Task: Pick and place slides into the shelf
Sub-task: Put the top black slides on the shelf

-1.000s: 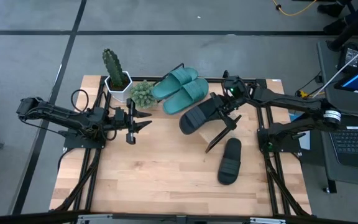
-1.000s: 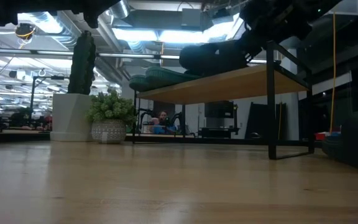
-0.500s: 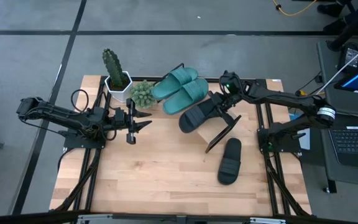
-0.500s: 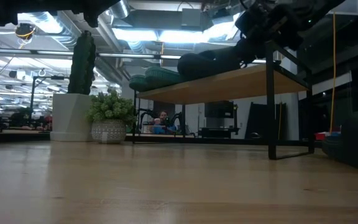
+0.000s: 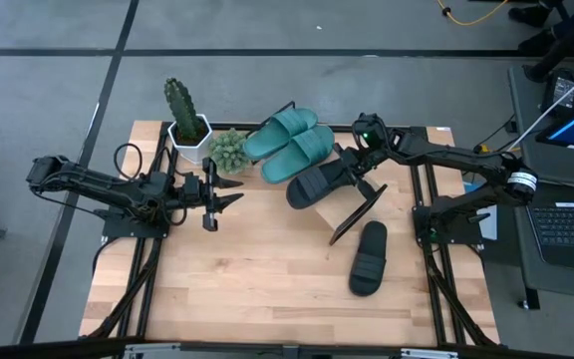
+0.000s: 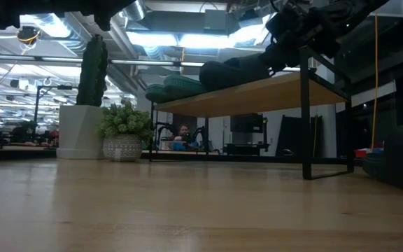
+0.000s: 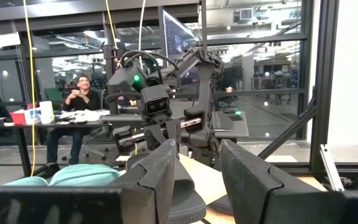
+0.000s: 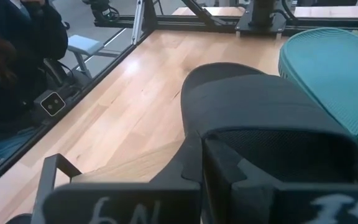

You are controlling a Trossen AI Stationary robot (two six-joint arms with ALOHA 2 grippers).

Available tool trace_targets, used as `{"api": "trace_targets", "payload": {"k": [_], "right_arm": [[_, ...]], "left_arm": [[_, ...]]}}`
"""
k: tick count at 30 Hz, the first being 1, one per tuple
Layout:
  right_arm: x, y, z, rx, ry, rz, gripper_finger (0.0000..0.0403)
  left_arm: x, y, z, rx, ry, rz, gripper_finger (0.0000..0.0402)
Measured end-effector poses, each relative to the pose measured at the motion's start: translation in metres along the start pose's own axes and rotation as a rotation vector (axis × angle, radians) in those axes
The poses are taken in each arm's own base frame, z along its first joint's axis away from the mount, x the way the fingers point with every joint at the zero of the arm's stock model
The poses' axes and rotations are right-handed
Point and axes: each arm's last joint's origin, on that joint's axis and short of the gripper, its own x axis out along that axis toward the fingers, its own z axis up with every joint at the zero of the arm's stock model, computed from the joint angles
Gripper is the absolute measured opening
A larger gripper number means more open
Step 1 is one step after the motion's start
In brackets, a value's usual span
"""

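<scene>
Both teal slides [image 5: 292, 145] lie side by side, soles down, on the slanted shelf [image 5: 339, 211]; the low view shows them [image 6: 177, 85] on its board [image 6: 257, 91]. One black slide [image 5: 315, 185] sits beside them on the shelf, with my right gripper [image 5: 353, 172] shut on it. The other black slide [image 5: 370, 257] lies sole down on the table, toward the near right. My left gripper [image 5: 217, 194] waits open at the table's left, touching nothing. My right gripper [image 8: 202, 150] pinches the black slide's heel end [image 8: 229, 134] between its two fingers [image 8: 190, 163], at the rim of the sole behind the strap [image 8: 247, 99]. It comes from the table's right, along the slide's length. The slide [image 6: 233, 70] rests on the shelf board, toe toward the left.
A cactus in a white pot [image 5: 182, 115] and a small bushy plant [image 5: 227, 150] stand at the far left, next to the shelf. Bare tabletop [image 5: 247, 279] stretches toward the near edge. A person sits in the room beyond the table [image 7: 79, 99].
My right gripper has moved a little toward the far left, still shut on the black slide. The slide has shifted toward the teal pair and come down a bit onto the shelf board. In the last half second the slide has moved slightly closer to the teal pair.
</scene>
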Motion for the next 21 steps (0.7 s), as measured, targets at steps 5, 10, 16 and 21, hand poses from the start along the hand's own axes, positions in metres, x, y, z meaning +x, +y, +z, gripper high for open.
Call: {"api": "trace_targets", "payload": {"k": [5,10,16,21], "right_arm": [[0.0,0.0,0.0,-0.017,0.0,-0.001,0.0003],[0.0,-0.0006,0.001,-0.027,-0.005,-0.009,0.0003],[0.0,-0.0016,0.0019,-0.039,-0.01,-0.021,0.0003],[0.0,-0.0017,0.0021,-0.042,-0.012,-0.022,0.0003]], "left_arm": [[0.0,0.0,0.0,0.0,0.0,0.0,0.0119],[0.0,0.0,0.0,0.0,0.0,0.0,0.0119],[0.0,0.0,0.0,0.0,0.0,0.0,0.0119],[0.0,0.0,0.0,0.0,0.0,0.0,0.0119]]}}
